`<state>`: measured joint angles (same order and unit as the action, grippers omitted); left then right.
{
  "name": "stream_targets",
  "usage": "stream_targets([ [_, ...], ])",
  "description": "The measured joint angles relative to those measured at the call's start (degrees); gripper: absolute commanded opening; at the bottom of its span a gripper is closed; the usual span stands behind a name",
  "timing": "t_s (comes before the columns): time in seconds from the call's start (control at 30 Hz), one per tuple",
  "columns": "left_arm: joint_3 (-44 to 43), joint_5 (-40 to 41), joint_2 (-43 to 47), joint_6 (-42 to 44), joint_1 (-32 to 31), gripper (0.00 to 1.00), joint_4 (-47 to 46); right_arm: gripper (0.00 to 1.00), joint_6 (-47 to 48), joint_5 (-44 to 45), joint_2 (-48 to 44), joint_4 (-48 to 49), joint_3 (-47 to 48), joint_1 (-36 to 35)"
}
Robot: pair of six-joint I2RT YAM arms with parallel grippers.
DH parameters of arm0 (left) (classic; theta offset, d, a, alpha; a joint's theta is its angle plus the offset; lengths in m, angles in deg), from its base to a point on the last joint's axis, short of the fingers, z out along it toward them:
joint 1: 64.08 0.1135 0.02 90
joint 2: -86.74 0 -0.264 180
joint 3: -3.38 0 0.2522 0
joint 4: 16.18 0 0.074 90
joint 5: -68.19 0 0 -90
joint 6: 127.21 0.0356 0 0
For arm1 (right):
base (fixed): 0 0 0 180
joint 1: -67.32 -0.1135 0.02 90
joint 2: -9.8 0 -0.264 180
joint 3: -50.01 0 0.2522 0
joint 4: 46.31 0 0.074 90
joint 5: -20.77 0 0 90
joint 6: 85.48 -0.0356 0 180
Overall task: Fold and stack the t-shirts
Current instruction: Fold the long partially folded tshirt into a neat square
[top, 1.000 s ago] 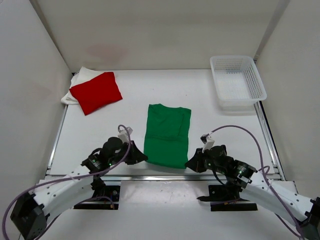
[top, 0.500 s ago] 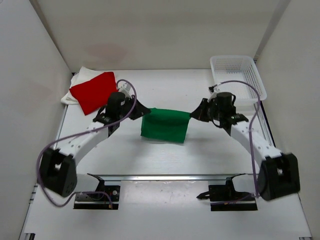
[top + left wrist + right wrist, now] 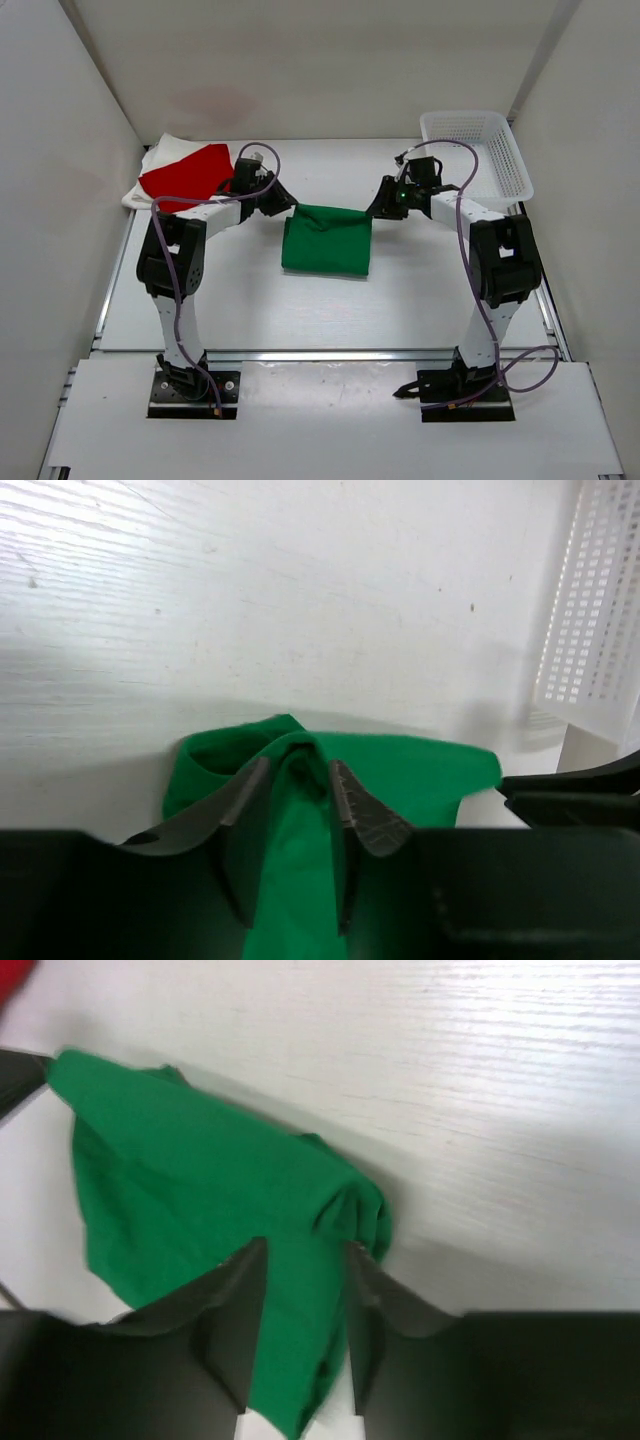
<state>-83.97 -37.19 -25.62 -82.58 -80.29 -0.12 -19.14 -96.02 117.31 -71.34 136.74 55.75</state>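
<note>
Left gripper (image 3: 300,770): fingers part-way apart astride a ridge of the green t-shirt (image 3: 327,240) at its far left corner; pinched or let go, cannot tell.
Right gripper (image 3: 305,1250): likewise half spread over the far right corner; grip unclear.
Green t-shirt: folded to a compact rectangle, lying mid-tabletop (image 3: 420,290), not stacked yet.
Red t-shirt (image 3: 185,172): folded, atop the white t-shirt (image 3: 160,150) at the far left corner.
Done: seemingly two stacked, third folded.
Remaining: probably carrying green onto the pile.
Basket (image 3: 475,120): far right corner, nothing visible inside.
</note>
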Motion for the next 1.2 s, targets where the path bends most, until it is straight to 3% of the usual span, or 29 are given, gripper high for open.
stream_targets([
  [0.03, -0.1, 0.0, -0.2, -0.1, 0.3, 0.42, -0.1, 0.44, 0.0, 0.3, 0.1, -0.4, 0.0, 0.1],
  [0.13, 0.5, 0.3, 1.0, -0.6, 0.5, 0.41, -1.2, 0.47, 1.0, 2.1, -1.0, -1.3, -0.2, 0.1],
  [0.17, 1.5, 0.8, 2.3, -0.5, 0.4, 0.42, -1.7, 0.43, 1.1, 3.0, -2.2, -1.1, -0.9, 0.0],
  [0.23, 4.5, 1.6, 5.7, -0.5, -0.6, 0.41, -3.3, 0.2, 1.5, 4.4, -6.4, 0.3, -4.2, -0.5],
  [0.3, 8.7, 2.5, 9.8, -0.6, -3.0, 0.4, -5.4, 0.09, 1.0, 4.7, -12.1, 2.8, -9.7, -1.5],
  [0.43, 16.7, 2.3, 13.8, -1.4, -9.2, 0.34, -11.2, 0.0, -0.2, 3.2, -16.9, 8.6, -18.8, -5.7],
  [0.63, 33.4, 0.5, 12.5, -6.0, -7.9, 0.32, -19.6, 0.0, -1.8, 2.1, -10.9, 13.3, -28.0, -9.0],
  [0.8, 42.2, 0.0, 19.4, -7.9, -7.9, 0.38, -25.1, 0.0, -2.9, 1.7, -13.6, 17.7, -32.7, -9.0],
  [0.87, 43.8, -0.2, 21.8, -8.3, -8.2, 0.39, -25.1, 0.08, -2.8, 2.1, -15.7, 16.2, -33.6, -9.4],
  [1.03, 40.1, 0.9, 24.9, -7.8, -7.6, 0.41, -23.0, 0.25, -1.7, 2.7, -20.1, 12.9, -31.0, -8.9],
  [1.2, 26.7, 3.9, 19.9, -4.6, -5.9, 0.35, -19.8, 0.28, 0.0, 1.9, -15.5, 12.8, -20.5, -6.3],
])
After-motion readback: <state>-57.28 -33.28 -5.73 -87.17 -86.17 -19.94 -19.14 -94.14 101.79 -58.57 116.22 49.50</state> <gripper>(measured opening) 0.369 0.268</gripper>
